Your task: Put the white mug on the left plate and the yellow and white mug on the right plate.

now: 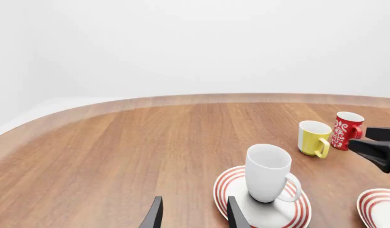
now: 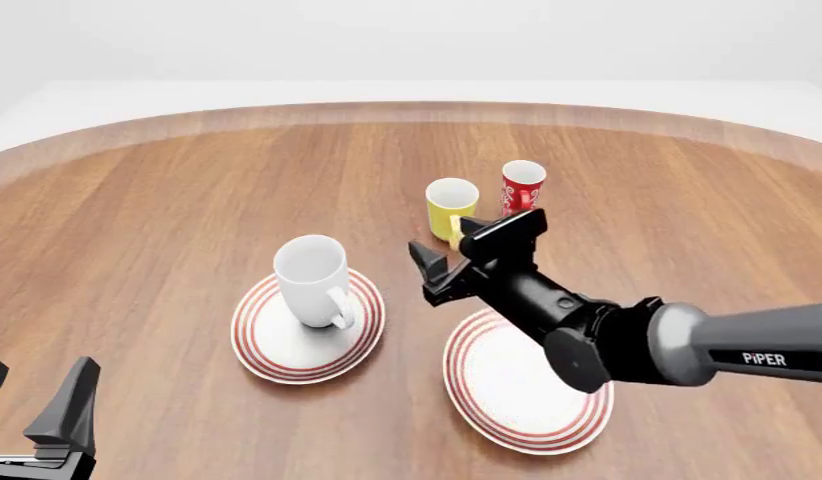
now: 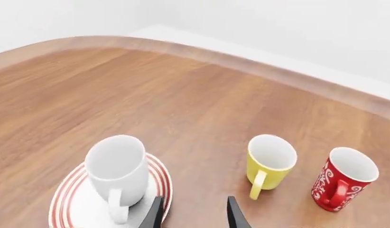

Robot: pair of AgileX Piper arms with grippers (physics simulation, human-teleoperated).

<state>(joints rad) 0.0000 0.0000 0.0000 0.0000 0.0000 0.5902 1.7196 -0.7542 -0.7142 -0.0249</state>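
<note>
on the wooden table (image 2: 144, 230), the white mug (image 2: 314, 280) stands upright on the left plate (image 2: 271, 345), its handle turned toward the near right. farther back and to the right, the yellow and white mug (image 2: 450, 206) sits upright on the bare wood with its handle facing near, just beside a red mug (image 2: 522, 186) with white marks. the right plate (image 2: 498, 395) lies near and right of the left plate, with nothing resting on it. the right gripper (image 2: 442, 264) hangs above the table between the two plates, just short of the yellow and white mug, its fingers spread apart and holding nothing. the left gripper (image 2: 32, 405) sits at the near left corner of the scene, well apart from the left plate, its fingers likewise parted and clamped on nothing.
</note>
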